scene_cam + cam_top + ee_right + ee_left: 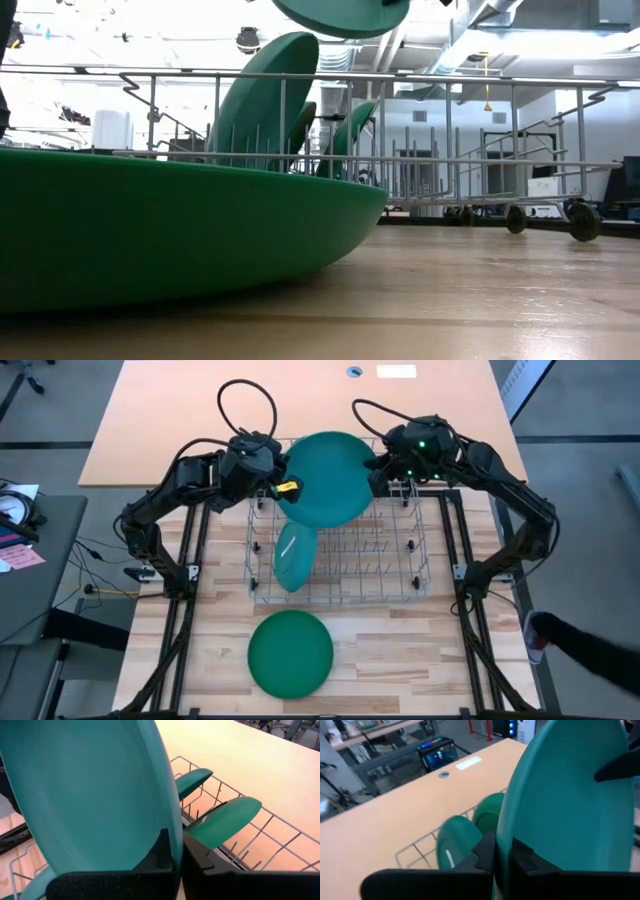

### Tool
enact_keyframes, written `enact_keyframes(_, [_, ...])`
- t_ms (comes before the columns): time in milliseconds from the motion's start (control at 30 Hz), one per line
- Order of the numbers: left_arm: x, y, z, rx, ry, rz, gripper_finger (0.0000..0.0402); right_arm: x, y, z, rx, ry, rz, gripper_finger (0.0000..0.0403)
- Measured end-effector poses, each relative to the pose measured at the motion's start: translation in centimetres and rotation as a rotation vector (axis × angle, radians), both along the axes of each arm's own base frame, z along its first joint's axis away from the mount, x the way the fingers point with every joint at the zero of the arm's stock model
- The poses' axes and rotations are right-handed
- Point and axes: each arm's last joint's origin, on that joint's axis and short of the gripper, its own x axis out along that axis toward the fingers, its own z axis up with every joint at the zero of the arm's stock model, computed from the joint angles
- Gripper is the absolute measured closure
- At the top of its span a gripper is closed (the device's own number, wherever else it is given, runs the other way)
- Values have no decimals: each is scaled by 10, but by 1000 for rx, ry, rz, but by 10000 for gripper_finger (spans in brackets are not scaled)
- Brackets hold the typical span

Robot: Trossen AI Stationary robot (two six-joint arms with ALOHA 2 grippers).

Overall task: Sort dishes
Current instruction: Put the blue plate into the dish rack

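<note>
Above far side of wire rack (pixel 340 565), big teal plate (pixel 327 477) hangs in air, pinched at opposite rims: left gripper (pixel 285 487) clenched on left rim, right gripper (pixel 380 472) clenched on right rim. Smaller plates (pixel 295 555) stand in rack slots; dark green plate (pixel 290 652) lies flat on near tabletop (pixel 400 660). Plate looks light, stiff, smooth, likely slippery; rim pinch suits it, keep both grips even.
</note>
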Motion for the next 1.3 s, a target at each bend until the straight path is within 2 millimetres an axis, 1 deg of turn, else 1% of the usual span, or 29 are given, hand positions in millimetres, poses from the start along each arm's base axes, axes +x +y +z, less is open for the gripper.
enact_keyframes(67, [0,0,0,-20,-28,4,379,-4,1,2,-8,-2,-5,394])
enact_keyframes(200, [1,-1,1,-50,-65,-12,339,-13,5,7,-12,-14,-26,396])
enact_keyframes(300, [2,-1,0,-59,-66,-25,312,-22,8,11,-19,13,-70,396])
enact_keyframes(400, [2,-1,1,-63,-77,-25,293,-31,11,19,-28,34,-92,396])
enact_keyframes(633, [1,-2,5,-46,-81,-45,286,-45,16,34,-76,47,-104,396])
enact_keyframes(767, [-3,-2,11,-40,-96,-56,286,-52,18,38,-104,85,-114,396])
enact_keyframes(867, [-13,-4,19,-40,-151,-62,286,-58,19,40,-124,111,-156,396])
enact_keyframes(933, [-23,-5,25,-53,-197,-67,286,-61,20,39,-142,164,-154,396])
enact_keyframes(1033, [-37,-8,32,-68,-244,-68,286,-64,21,41,-185,198,-139,396])
enact_keyframes(1100, [-46,-9,36,-80,-282,-62,286,-65,21,43,-238,241,-97,396])
enact_keyframes(1200, [-57,-11,40,-101,-327,-50,285,-66,23,48,-384,337,10,395])
enact_keyframes(1300, [-64,-12,39,-130,-330,-36,285,-64,23,52,-497,395,81,395])
